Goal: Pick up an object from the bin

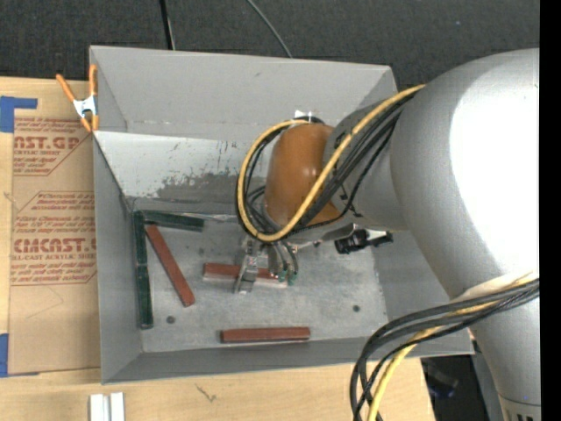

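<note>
- The claw is down low in the bin, a little right of the middle of the floor, right on top of a short reddish-brown bar.
- That short bar lies flat and roughly level across the frame. Its left end sticks out clear of the claw, while its right end is hidden beneath it.
- From where I stand I cannot tell whether the claw is released or clenched, nor whether it has the bar in its grip.
- Just above the claw is the orange cover on the wrist, with yellow and black cables looping round its left side.
- The big silver arm comes in from the right and takes up most of that side of the frame.
- Left of the short bar, a longer reddish-brown bar lies slanted, its upper end toward the upper left and its lower end toward the claw, apart from the short one.
- Further left, a dark green bar runs up and down along the foot of the left wall.
- A second dark green bar lies across the top of the floor, near the upper ends of those two.
- Below the claw, near the front wall, another reddish-brown bar lies level and on its own.
- The grey metal bin has sloping walls, and the back one is scuffed dark.
</note>
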Motion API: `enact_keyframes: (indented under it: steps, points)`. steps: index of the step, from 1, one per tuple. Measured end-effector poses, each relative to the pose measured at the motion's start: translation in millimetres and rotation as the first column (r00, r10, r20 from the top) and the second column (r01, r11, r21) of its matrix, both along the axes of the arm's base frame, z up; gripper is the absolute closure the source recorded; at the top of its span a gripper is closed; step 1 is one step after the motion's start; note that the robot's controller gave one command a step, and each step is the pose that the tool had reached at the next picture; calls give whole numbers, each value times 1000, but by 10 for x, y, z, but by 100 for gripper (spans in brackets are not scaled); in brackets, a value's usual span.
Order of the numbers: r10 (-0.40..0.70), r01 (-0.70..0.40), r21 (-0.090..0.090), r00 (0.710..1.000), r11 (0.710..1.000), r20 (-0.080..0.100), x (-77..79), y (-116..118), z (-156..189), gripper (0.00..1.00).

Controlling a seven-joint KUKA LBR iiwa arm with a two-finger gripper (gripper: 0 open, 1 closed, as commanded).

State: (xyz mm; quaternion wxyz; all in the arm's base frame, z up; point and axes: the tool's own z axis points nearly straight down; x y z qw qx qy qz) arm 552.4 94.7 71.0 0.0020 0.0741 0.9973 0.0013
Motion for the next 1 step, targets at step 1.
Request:
enact_keyframes:
  steps: [1]
  points:
    - [8,-8,-2,1000,1000,-1,-54,21,1560,100]
